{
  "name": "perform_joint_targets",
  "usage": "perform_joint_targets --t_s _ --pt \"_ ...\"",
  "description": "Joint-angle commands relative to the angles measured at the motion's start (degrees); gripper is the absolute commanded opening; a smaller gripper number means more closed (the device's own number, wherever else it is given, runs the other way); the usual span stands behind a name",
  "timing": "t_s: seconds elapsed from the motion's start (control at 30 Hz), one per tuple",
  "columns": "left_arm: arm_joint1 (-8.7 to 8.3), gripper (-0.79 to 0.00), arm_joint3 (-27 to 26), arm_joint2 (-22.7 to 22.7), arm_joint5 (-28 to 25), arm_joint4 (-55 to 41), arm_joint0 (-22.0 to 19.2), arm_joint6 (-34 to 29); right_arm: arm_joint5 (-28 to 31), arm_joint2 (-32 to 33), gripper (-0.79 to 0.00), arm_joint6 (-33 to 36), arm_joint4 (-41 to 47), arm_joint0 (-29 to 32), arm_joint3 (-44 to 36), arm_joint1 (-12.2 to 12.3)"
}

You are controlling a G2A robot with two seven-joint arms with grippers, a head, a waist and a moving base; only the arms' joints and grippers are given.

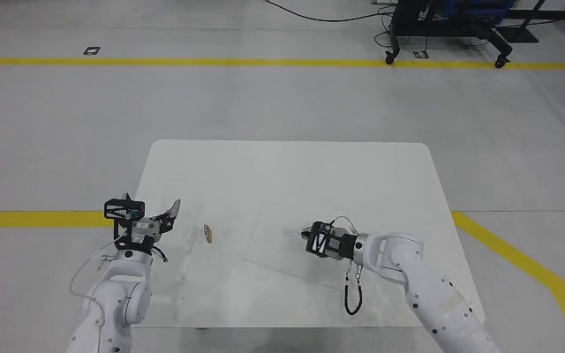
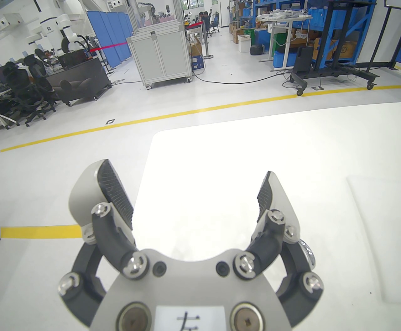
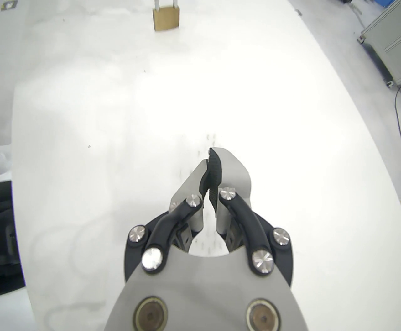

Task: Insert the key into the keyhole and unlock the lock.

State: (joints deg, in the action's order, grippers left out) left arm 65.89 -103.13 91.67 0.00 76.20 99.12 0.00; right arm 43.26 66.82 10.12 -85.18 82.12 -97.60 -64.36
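Note:
A brass padlock [image 1: 208, 233] stands upright on the white table [image 1: 291, 176], left of the middle. In the right wrist view the padlock [image 3: 166, 18] is straight ahead of my right gripper [image 3: 209, 160], well apart, with its shackle pointing up. That right gripper [image 1: 307, 236] sits low over the table's middle. It is shut, and a thin dark sliver pinched at its tips looks like the key. My left gripper [image 2: 188, 175] is open and holds nothing. It hovers at the table's left edge [image 1: 159, 216], a short way left of the padlock.
A faint transparent sheet [image 1: 291, 256] lies on the table's front half. A black cable [image 1: 353, 296] hangs from the right arm. The floor beyond has yellow lines [image 1: 265, 62], and a black wheeled stand [image 1: 441, 35] is at the far right.

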Motion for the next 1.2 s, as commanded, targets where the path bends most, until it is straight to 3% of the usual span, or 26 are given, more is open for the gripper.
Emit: perform_joint_targets --t_s 0.0,0.27,0.37,0.5,0.83,1.03,1.17 --pt "0.00 0.000 0.00 0.00 0.00 0.00 0.00 0.00 1.57 1.24 -0.785 -6.37 -0.79 1.16 0.10 0.42" --pt "0.00 0.000 0.00 0.00 0.00 0.00 0.00 0.00 14.74 4.76 -0.785 -35.62 1.02 2.33 6.14 1.84" --pt "0.00 0.000 0.00 0.00 0.00 0.00 0.00 0.00 14.74 3.19 -0.785 -43.54 1.67 1.53 9.24 2.22" --pt "0.00 0.000 0.00 0.00 0.00 0.00 0.00 0.00 14.74 0.12 -0.785 -47.61 -0.85 -0.11 9.57 3.35" --pt "0.03 0.000 -0.12 -0.22 -0.46 -0.50 0.04 0.08 14.74 0.07 -0.785 -47.82 -1.06 -0.13 9.70 3.48" --pt "0.59 0.000 -1.31 -0.20 -20.09 -31.58 -0.34 2.45 14.74 -4.27 -0.785 -46.00 6.72 -2.05 12.77 2.73" --pt "0.23 0.000 -1.74 -2.00 -33.60 -52.66 -3.85 -9.12 14.74 -10.94 -0.785 -41.97 15.54 -7.48 16.61 1.71"
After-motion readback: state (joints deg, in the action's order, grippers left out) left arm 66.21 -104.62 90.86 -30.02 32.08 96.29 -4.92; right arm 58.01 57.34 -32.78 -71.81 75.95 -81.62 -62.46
